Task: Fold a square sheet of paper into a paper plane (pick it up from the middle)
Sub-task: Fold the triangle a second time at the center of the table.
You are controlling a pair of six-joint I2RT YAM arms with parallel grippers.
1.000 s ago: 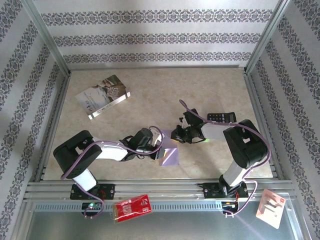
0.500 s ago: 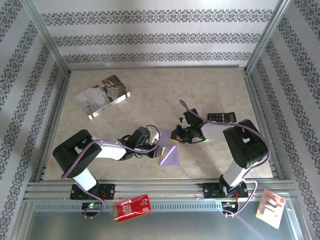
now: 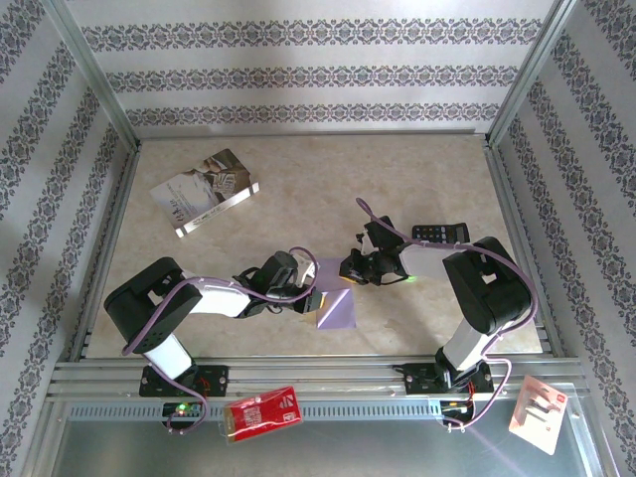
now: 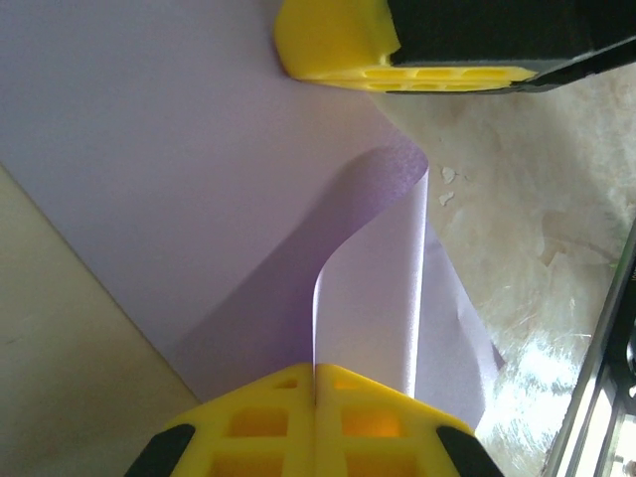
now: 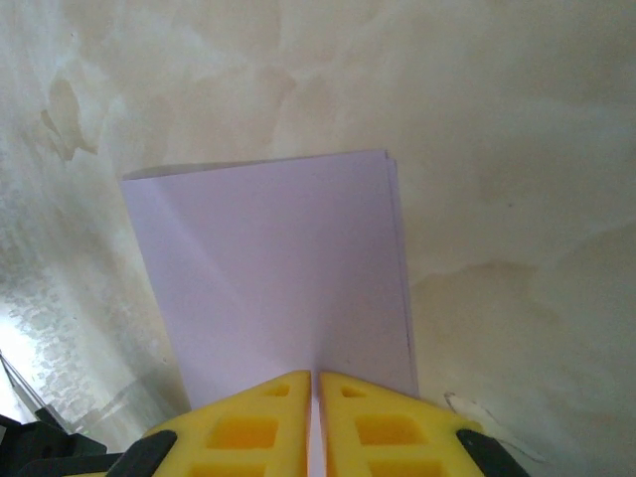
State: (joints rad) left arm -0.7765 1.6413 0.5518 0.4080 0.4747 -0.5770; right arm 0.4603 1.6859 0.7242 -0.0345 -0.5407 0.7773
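The square sheet of paper (image 3: 338,310), pale lilac and folded into a rectangle, lies on the table near the front between both arms. My left gripper (image 3: 314,298) is at its left edge, shut on a flap that curls up from the sheet (image 4: 368,288) into the yellow fingertips (image 4: 268,417). My right gripper (image 3: 344,272) is at the sheet's far edge, its yellow fingers (image 5: 388,427) pressing the paper (image 5: 278,268) down from above. In the left wrist view the right gripper's yellow finger (image 4: 333,45) rests at the sheet's top edge.
A grey-white printed booklet (image 3: 204,191) lies at the back left. A black remote control (image 3: 440,234) sits behind the right arm. A red packet (image 3: 262,410) and a white card (image 3: 537,412) lie on the metal shelf in front of the table (image 3: 298,179).
My left gripper has shifted slightly left and back with the flap, which stands a little higher off the sheet. The right gripper has stayed put.
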